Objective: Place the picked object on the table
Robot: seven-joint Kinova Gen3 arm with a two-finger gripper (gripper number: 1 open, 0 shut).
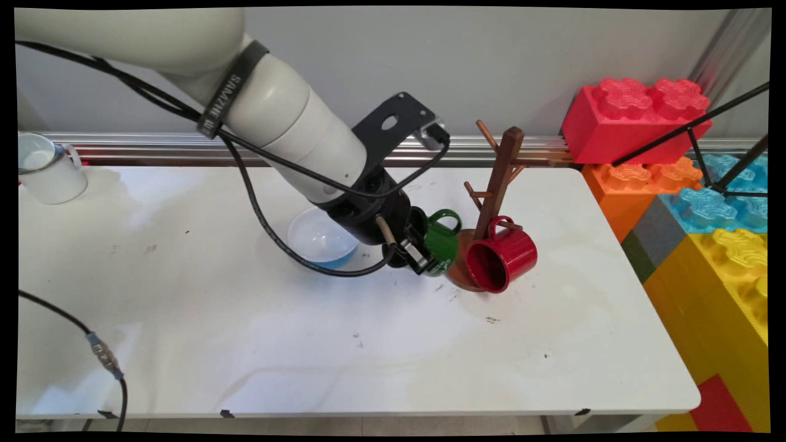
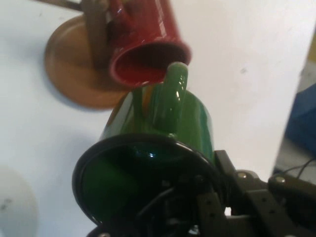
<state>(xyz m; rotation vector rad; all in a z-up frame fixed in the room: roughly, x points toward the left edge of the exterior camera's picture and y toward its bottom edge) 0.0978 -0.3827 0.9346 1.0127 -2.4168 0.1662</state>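
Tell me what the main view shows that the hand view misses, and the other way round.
Only the main view shows the white mug at the table's far left corner, the toy blocks on the right and the mug tree's upper pegs. Only the hand view looks into the green mug's dark-rimmed mouth. Both show the gripper shut on the green mug, the red mug hanging on the tree, and its wooden base.

Bright, even light; soft glare on the white table at 9 o'clock; hand view only slightly soft.
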